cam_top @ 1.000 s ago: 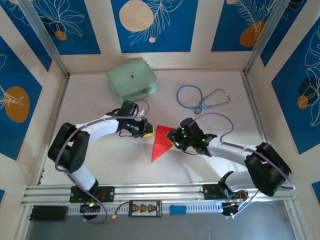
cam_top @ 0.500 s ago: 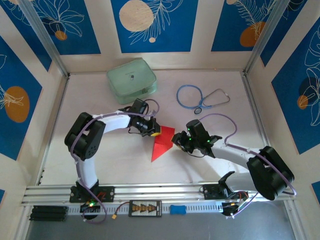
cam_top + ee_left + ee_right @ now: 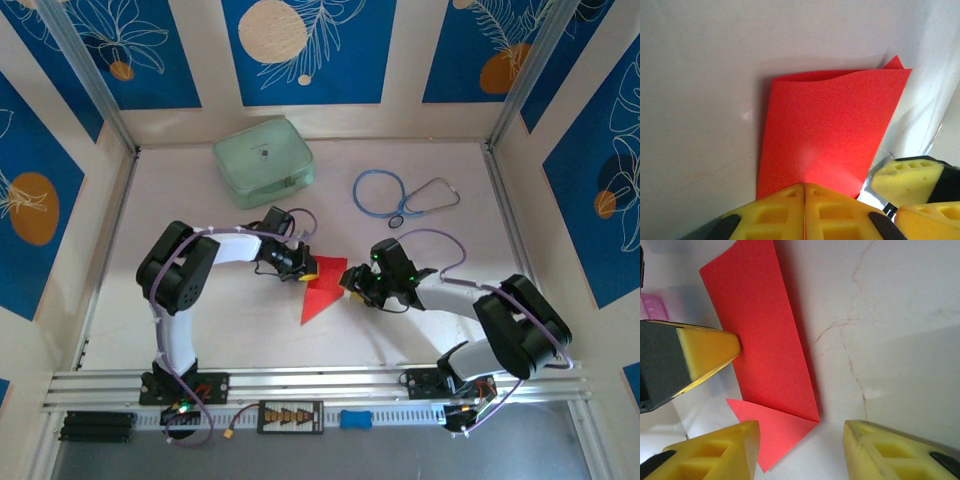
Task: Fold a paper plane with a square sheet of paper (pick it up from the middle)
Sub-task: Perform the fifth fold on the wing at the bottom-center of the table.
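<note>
The half-folded paper (image 3: pixel 321 290) lies mid-table, its long axis running from 1 to 7 o'clock, between both arms. The left gripper (image 3: pixel 306 269), pads pressed together, touches the paper's 10 o'clock edge; I cannot tell whether it pinches it. The right gripper (image 3: pixel 349 283), at 3 o'clock, is spread wide and holds nothing.

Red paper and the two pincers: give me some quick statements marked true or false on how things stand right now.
1. The left pincer is shut on an edge of the red paper. True.
2. The right pincer is clamped on the paper. False: its jaws stand open, a paper corner between them.
3. The paper is a flat unfolded square. False: it is folded, layers overlapping.
4. The green case sits apart from the paper. True.
</note>
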Robot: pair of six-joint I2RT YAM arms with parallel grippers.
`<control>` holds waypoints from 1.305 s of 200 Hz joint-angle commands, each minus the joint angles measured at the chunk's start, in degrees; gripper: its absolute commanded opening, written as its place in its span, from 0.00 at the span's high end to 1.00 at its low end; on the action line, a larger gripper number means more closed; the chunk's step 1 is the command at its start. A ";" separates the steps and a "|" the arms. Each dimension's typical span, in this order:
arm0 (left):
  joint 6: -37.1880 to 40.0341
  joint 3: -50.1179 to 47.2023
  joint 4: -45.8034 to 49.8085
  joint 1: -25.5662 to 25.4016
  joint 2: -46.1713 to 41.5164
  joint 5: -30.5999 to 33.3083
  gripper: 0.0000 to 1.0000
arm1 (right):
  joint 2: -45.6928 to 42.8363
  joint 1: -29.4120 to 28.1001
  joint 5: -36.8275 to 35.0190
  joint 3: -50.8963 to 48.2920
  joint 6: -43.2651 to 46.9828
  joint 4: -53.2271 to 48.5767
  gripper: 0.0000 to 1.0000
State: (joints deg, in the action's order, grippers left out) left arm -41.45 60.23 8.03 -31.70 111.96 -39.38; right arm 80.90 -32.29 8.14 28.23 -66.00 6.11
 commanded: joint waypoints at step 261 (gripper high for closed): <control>0.95 -2.20 0.38 0.77 1.59 -0.38 0.90 | 8.81 3.70 9.50 2.62 2.31 10.77 0.60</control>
State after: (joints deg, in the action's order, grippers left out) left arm -41.50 59.61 6.79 -31.24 111.96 -40.53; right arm 89.21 -28.80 16.97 29.28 -65.73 15.90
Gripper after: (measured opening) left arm 0.097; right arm 0.397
